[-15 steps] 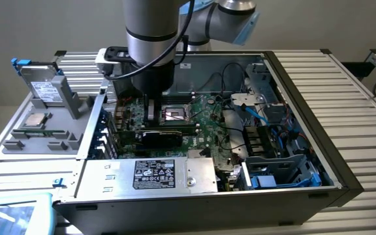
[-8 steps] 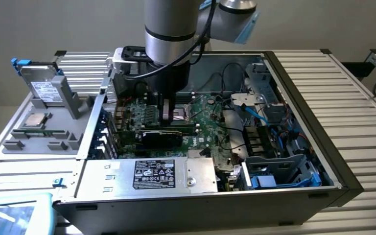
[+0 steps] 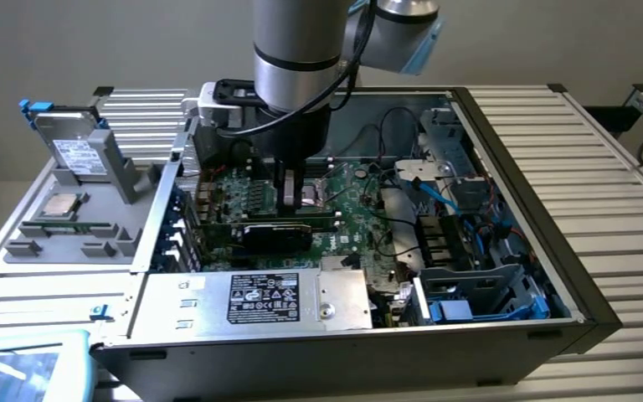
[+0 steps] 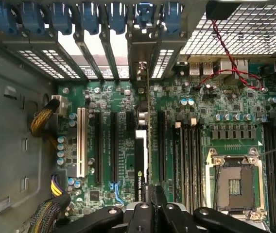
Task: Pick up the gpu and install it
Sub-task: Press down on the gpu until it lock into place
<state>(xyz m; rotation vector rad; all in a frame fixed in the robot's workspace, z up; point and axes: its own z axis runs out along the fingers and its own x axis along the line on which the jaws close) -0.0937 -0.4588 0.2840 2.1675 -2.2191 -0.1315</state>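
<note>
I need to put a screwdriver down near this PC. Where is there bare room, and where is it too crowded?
Free: the slatted table at the exterior view's right of the case. Crowded: the motherboard around the gpu, where the gripper stands, and the cabled bay.

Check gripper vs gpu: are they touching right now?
Not touching. In the wrist view the gripper has its fingers closed on nothing, just above the top edge of the gpu, which stands on edge over the motherboard slots. The exterior view agrees.
</note>
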